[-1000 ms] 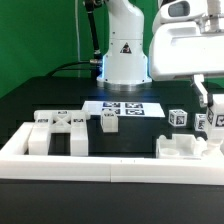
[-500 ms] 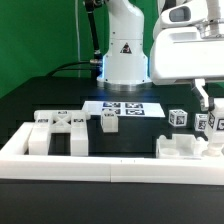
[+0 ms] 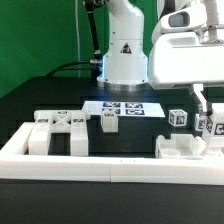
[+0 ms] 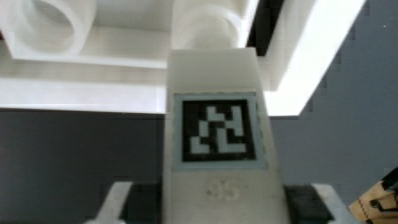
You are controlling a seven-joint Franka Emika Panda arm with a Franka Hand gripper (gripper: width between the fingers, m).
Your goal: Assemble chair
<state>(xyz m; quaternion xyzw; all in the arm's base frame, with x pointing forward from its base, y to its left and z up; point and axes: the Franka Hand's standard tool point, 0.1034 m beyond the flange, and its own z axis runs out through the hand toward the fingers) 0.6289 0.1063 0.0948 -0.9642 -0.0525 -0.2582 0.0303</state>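
The two-finger gripper is clamping a long white plastic post that carries a square black-and-white tag. Its fingers are pressing on either flank of the post's near end. In the exterior view the held post is hanging at about three o'clock, just above and behind a white blocky seat piece. That piece is sitting at four o'clock, inside the long white border rail. Beyond the post's far end, the wrist view is showing a white part with a round socket.

The arm seems to be bringing this post to its socket. The next move is calling for the post's end to be lined up squarely over the hole. The post then needs pressing home with the grip kept firm until it is seated.

A cluster of white blocky parts is waiting at nine o'clock, and a small white tagged block is standing near the marker board.

Against a second ago, the hand appears to be sitting slightly lower. The loose parts are lying as before.
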